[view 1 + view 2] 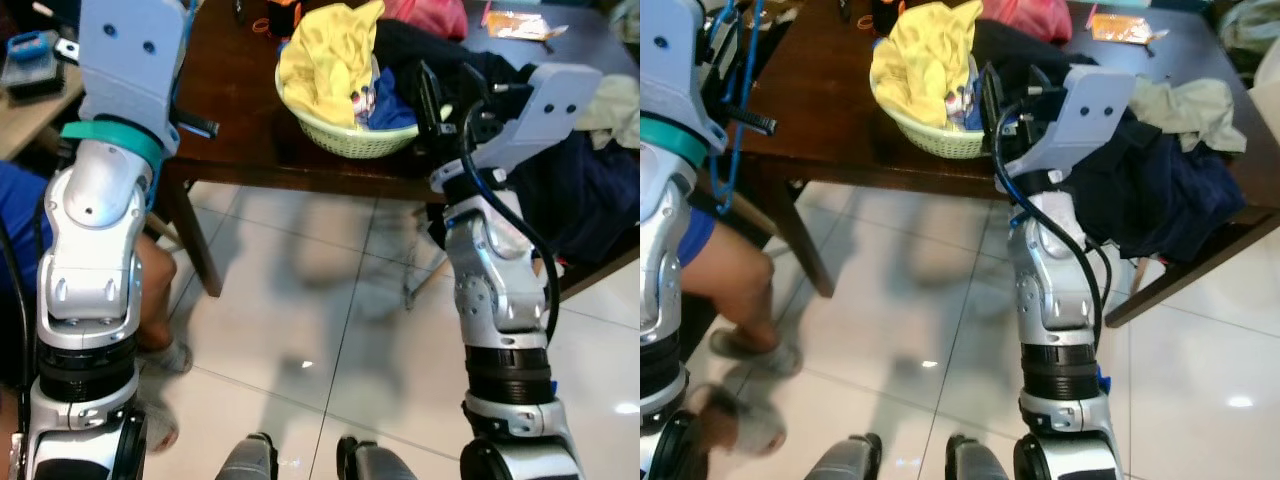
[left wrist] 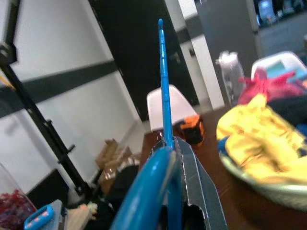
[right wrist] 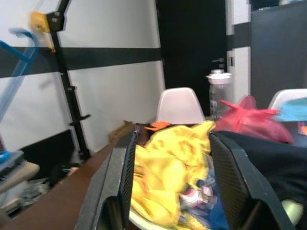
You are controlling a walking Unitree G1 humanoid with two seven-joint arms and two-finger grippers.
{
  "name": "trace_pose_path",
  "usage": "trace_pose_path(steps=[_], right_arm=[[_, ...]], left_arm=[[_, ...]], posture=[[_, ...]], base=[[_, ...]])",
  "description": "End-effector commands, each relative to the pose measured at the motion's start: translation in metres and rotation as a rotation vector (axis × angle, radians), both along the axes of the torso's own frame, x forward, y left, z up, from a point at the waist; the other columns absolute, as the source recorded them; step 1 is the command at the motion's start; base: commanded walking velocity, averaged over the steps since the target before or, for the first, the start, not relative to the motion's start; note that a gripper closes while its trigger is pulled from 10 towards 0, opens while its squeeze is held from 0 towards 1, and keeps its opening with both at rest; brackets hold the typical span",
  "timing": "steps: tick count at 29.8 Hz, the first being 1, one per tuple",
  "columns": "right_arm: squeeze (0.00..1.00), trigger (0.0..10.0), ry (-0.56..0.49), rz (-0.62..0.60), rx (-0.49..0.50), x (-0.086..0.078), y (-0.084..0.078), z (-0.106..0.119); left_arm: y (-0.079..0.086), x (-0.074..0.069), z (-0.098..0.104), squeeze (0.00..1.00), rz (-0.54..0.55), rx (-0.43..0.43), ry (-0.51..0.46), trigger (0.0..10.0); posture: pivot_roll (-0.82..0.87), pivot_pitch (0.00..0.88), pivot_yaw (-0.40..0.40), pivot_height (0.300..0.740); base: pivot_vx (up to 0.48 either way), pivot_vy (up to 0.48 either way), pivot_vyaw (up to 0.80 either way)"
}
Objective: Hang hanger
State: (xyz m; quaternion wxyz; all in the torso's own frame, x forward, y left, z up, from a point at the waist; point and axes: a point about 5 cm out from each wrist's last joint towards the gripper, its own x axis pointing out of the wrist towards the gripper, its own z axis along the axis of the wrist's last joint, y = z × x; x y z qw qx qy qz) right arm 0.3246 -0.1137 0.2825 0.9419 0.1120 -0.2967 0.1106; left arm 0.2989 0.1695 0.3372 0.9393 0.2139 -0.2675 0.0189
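Observation:
My left gripper (image 2: 173,149) is shut on a blue hanger (image 2: 164,91); its thin blue bar runs up past the fingertips. In the right eye view the same hanger (image 1: 732,110) hangs beside my raised left arm, over the table's left edge. The right gripper (image 3: 172,136) is open with nothing between its two black fingers (image 3: 125,167). It is held just above the near table edge and points at a green basket (image 1: 352,140) topped by a yellow cloth (image 1: 330,55). A black rack pole (image 3: 67,76) with a yellow clamp stands beyond the table.
The dark wooden table (image 1: 230,110) also carries dark clothes, a red plastic bag, an orange item and a bottle (image 3: 218,93). A person's leg (image 1: 735,270) is by the left table leg. White chairs (image 3: 181,105) stand behind the table. Tiled floor lies below.

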Motion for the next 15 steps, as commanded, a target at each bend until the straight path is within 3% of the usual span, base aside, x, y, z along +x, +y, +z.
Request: trace_pose_path(steps=[1,6,9,15], right_arm=[[0.00,10.0,0.014,-0.016,0.004,0.0009,-0.0034,-0.0032],[0.00,10.0,0.009,-0.023,0.002,0.0010,-0.0040,-0.0026],[0.00,10.0,0.005,-0.025,-0.002,0.0009,-0.0042,-0.0021],[0.00,10.0,-0.003,-0.030,-0.013,0.0010,-0.0053,-0.0014]], left_arm=[[-0.0029,-0.0032,0.0038,0.00,-0.012,0.007,-0.021,10.0],[-0.0024,-0.0034,0.0042,0.00,-0.011,0.010,-0.021,10.0],[-0.0019,-0.0039,0.0047,0.00,-0.012,0.009,-0.022,10.0],[-0.0002,-0.0062,0.0059,0.00,-0.016,-0.002,-0.036,10.0]], posture=[[0.10,0.087,0.020,0.740],[0.10,0.086,0.020,0.740],[0.10,0.084,0.019,0.740],[0.10,0.080,0.016,0.740]], base=[[0.409,0.251,0.00],[0.409,0.249,0.00],[0.326,0.000,0.00],[0.000,0.000,0.00]])
